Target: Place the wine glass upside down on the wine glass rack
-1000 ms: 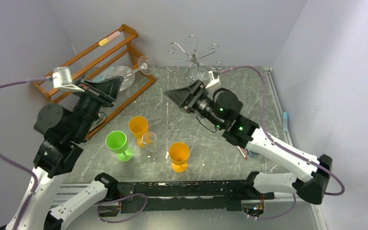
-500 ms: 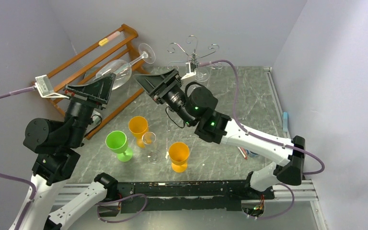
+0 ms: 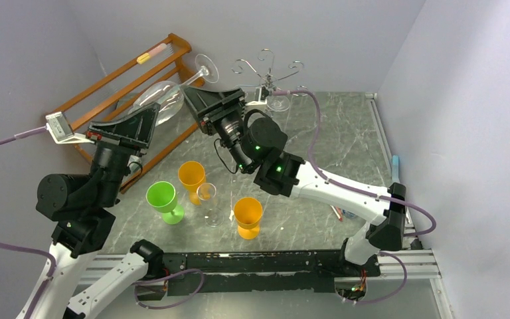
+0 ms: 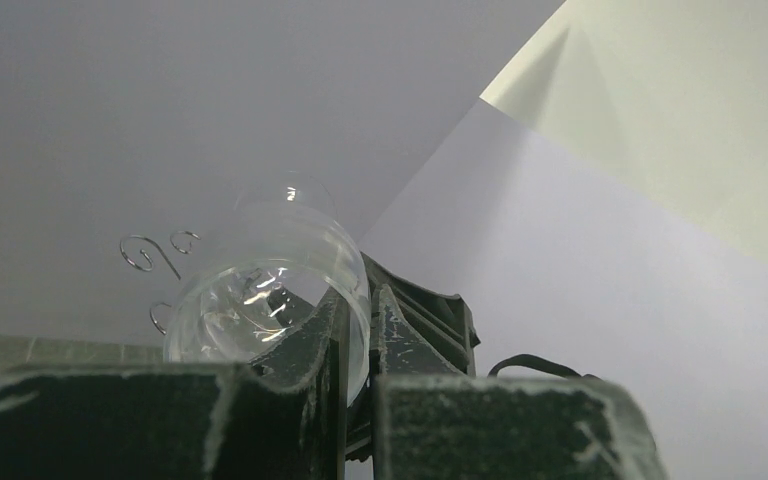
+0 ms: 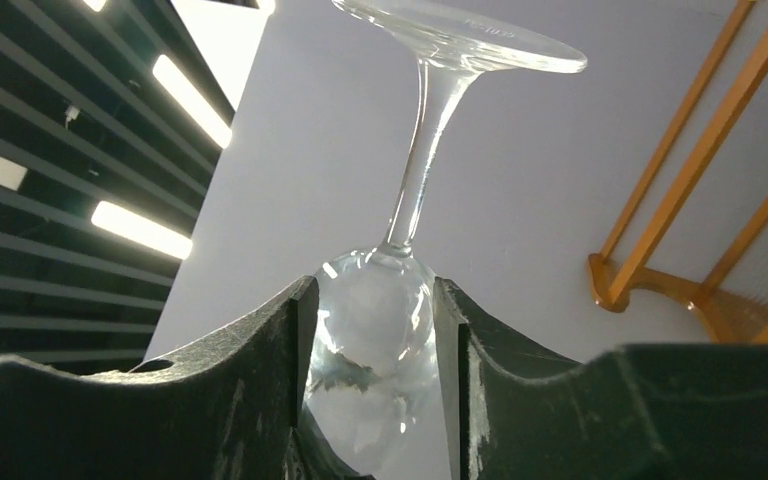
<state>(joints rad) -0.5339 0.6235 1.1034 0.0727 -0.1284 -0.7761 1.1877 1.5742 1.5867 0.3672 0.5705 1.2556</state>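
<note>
Two grippers, one wine glass.
Left gripper pinches its rim; right gripper fingers flank the bowl, grip unclear.

Marbled table: green goblet, two orange goblets, clear glass, wooden rack, seemingly wine glass rack.

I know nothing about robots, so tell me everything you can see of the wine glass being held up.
The wine glass is clear, empty glass: a rounded bowl, thin stem and flat round foot. It hangs tilted, foot rearward, by the orange wooden rack at the table's back left. The left tool pinches the bowl's rim; the right tool's fingers flank the bowl, contact unclear.
</note>
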